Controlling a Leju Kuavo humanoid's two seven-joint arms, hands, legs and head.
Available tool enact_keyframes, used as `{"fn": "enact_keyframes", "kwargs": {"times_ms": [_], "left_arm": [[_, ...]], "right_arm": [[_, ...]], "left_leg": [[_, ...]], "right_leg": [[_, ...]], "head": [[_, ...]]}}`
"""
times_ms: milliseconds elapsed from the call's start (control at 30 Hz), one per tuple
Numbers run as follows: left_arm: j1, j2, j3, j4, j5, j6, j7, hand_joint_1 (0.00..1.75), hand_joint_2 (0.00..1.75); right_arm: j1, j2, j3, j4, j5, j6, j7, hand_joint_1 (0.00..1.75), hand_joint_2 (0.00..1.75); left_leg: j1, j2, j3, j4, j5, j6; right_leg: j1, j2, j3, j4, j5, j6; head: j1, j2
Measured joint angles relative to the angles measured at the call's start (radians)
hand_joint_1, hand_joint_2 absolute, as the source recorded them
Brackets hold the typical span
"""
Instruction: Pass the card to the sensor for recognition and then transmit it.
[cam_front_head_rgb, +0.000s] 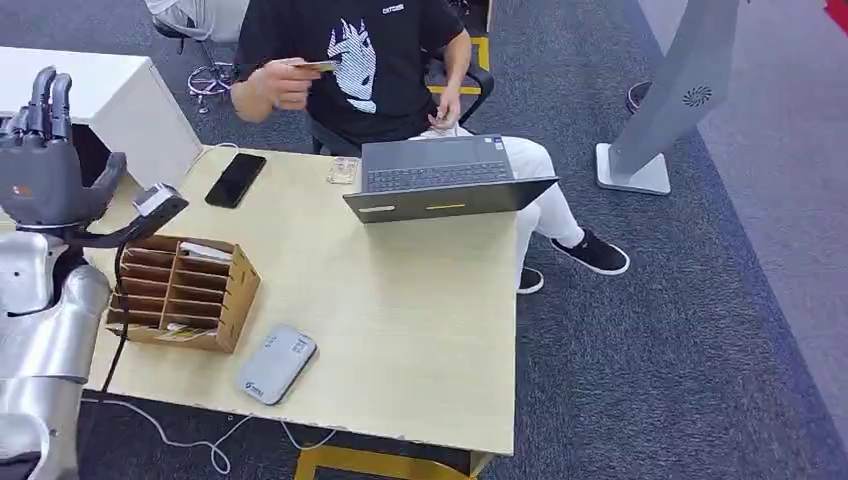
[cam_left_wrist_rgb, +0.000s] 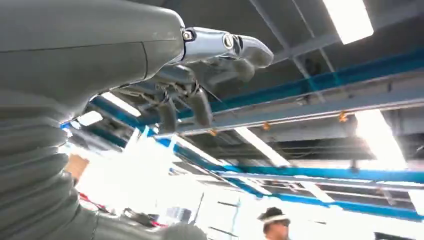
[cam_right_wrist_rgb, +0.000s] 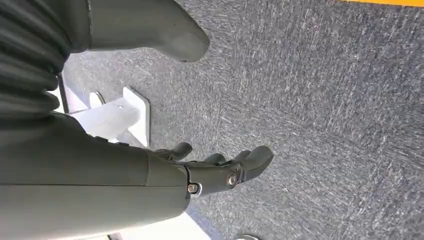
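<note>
At the left edge of the head view, the left hand (cam_front_head_rgb: 45, 160) was raised above the worktop's (cam_front_head_rgb: 420, 300) corner, its fingers (cam_front_head_rgb: 50, 95) pointing up and held apart with nothing between them; the left wrist view showed those fingers (cam_left_wrist_rgb: 200, 105) loosely extended against ceiling beams. In the right wrist view, the right hand (cam_right_wrist_rgb: 220, 170) hung over grey carpet (cam_right_wrist_rgb: 325, 100), its fingers (cam_right_wrist_rgb: 257, 156) slightly curled, apart and holding nothing. Just beyond the left hand stood a brown cardboard organizer (cam_front_head_rgb: 180, 290) with slots, and near it, toward the front edge, lay a grey sensor (cam_front_head_rgb: 277, 363). Farther across were a black phone (cam_front_head_rgb: 236, 179) and an open laptop (cam_front_head_rgb: 440, 180). The card (cam_front_head_rgb: 318, 67) was off the worktop, pinched in the raised hand of a seated person (cam_front_head_rgb: 360, 60) in a black shirt, well apart from the sensor.
</note>
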Motion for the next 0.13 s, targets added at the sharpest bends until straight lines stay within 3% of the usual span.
{"fn": "enact_keyframes", "kwargs": {"times_ms": [67, 133], "left_arm": [[0.013, -0.027, 0.027, -0.024, 0.021, 0.0, -0.028, 0.0, 1.75], [0.029, -0.069, 0.053, -0.06, 0.071, 0.0, -0.097, 0.0, 1.75]], "right_arm": [[0.0, 0.002, 0.0, 0.0, 0.005, 0.0, -0.001, 0.0, 1.75], [0.002, 0.002, 0.0, 0.0, 0.004, -0.002, -0.002, 0.0, 1.75]], "left_leg": [[0.0, 0.002, 0.0, 0.0, 0.0, 0.0], [0.0, 0.0, 0.0, 0.0, 0.0, 0.0]], "right_leg": [[0.0, 0.001, 0.0, 0.0, 0.0, 0.0], [0.0, 0.0, 0.0, 0.0, 0.0, 0.001]], "head": [[-0.001, 0.0], [0.0, 0.0]]}}
